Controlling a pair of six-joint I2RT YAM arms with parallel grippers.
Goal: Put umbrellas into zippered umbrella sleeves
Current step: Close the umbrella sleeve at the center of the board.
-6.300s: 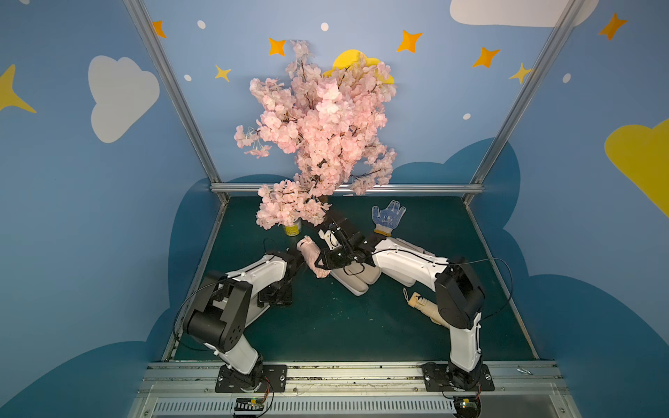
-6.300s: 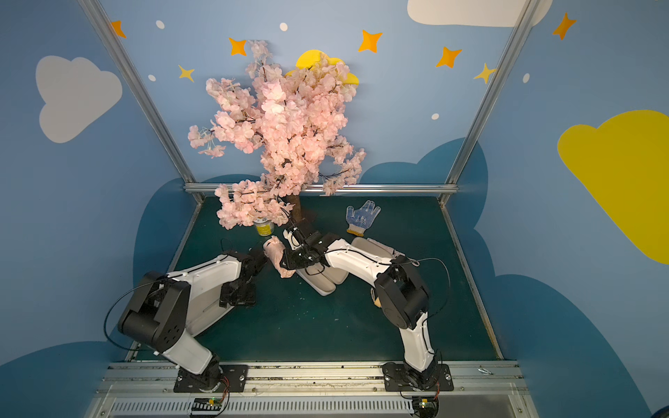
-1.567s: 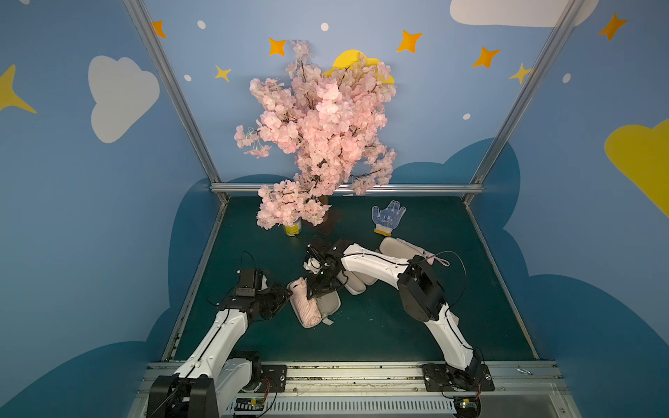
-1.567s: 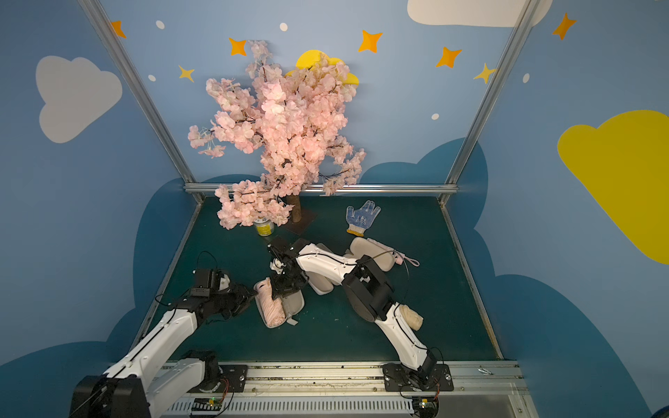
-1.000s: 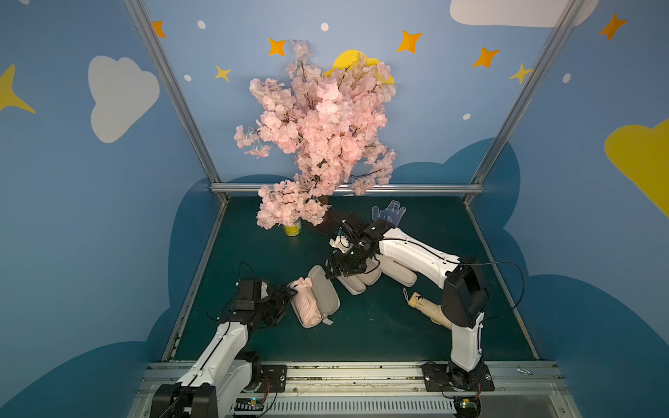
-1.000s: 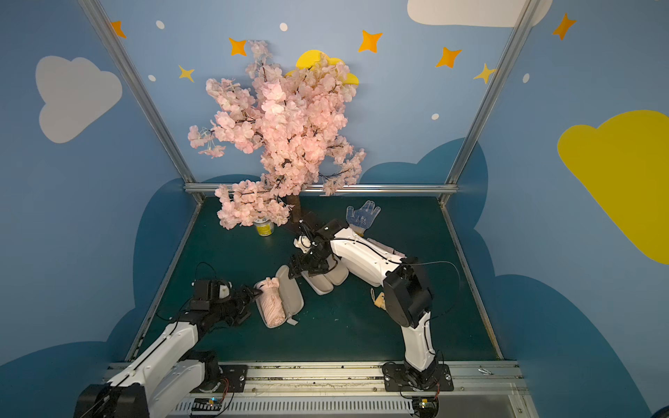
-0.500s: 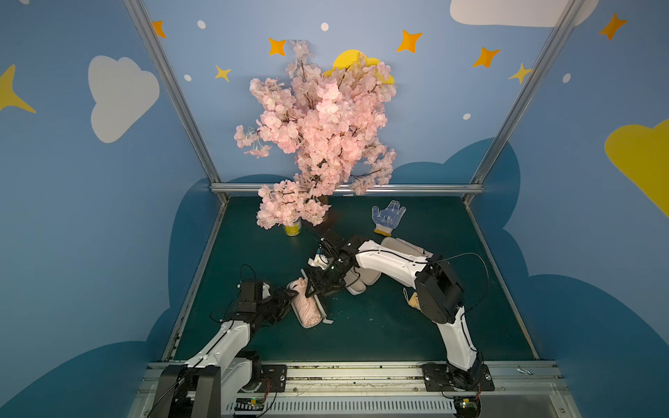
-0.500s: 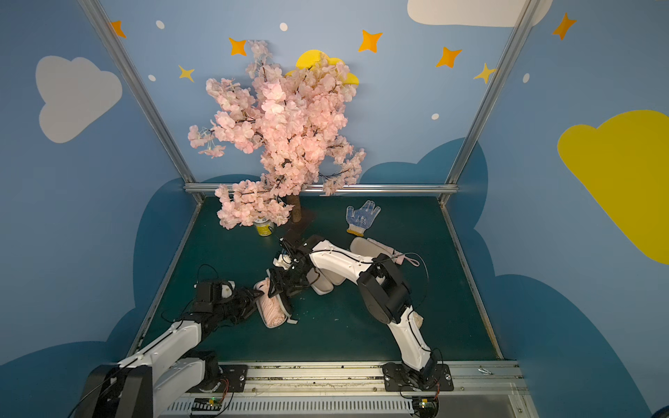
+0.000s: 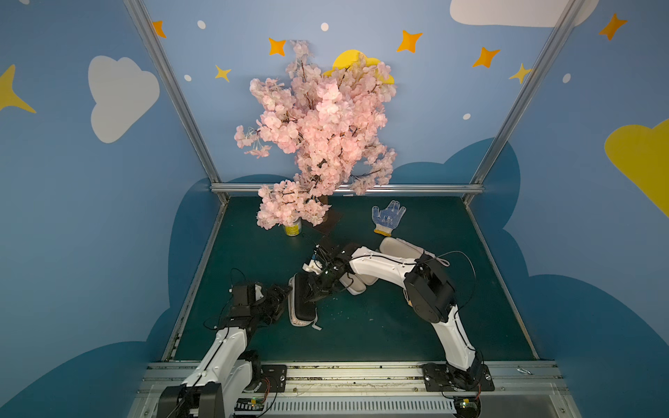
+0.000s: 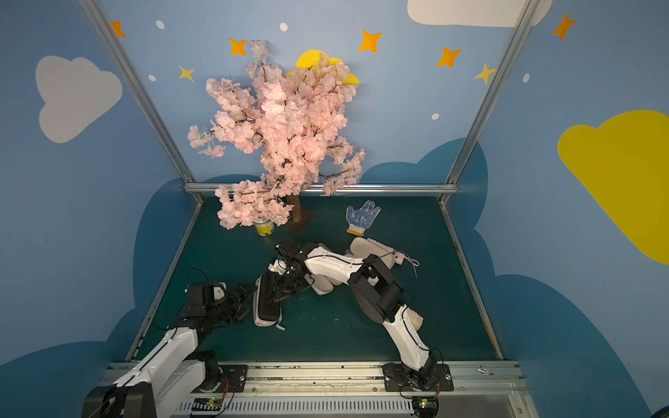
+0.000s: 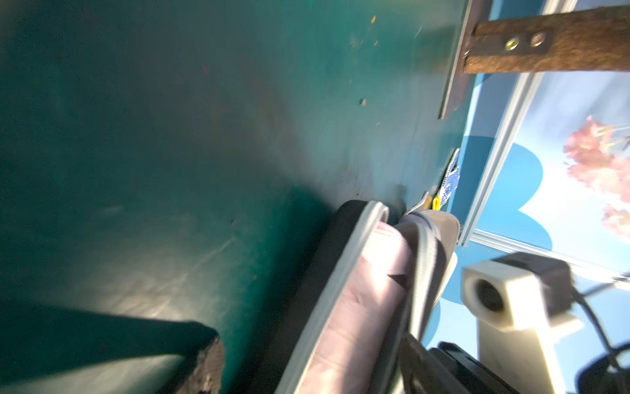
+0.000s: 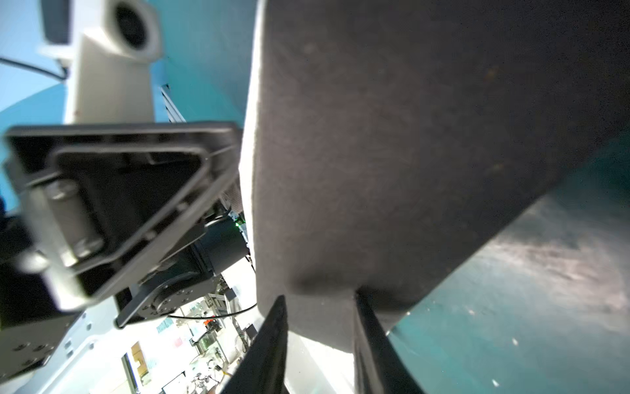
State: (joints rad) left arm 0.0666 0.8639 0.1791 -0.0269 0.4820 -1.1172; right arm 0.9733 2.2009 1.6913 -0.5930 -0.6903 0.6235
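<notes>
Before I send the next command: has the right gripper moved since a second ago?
Yes. The right gripper has pulled away from the yellow can toward the front of the table. Its fingers are now at the black sleeve.

We count three zip cases on the counter [image 9: 362,336]: one black case [image 9: 302,307] and two pale ones, the near pale case [image 9: 356,287] and the far pale case [image 9: 396,247]. We count three folded umbrellas. Two are pink, the first pink umbrella [image 11: 354,307] inside the black case and the second pink umbrella [image 10: 389,251] at the far pale case, and there is one beige umbrella [image 10: 415,320]. There is one dotted glove [image 9: 389,217], one yellow can [image 9: 292,228] and one blossom tree [image 9: 318,126]. We see two robot arms, the left arm [image 9: 224,347] and the right arm [image 9: 383,266].
</notes>
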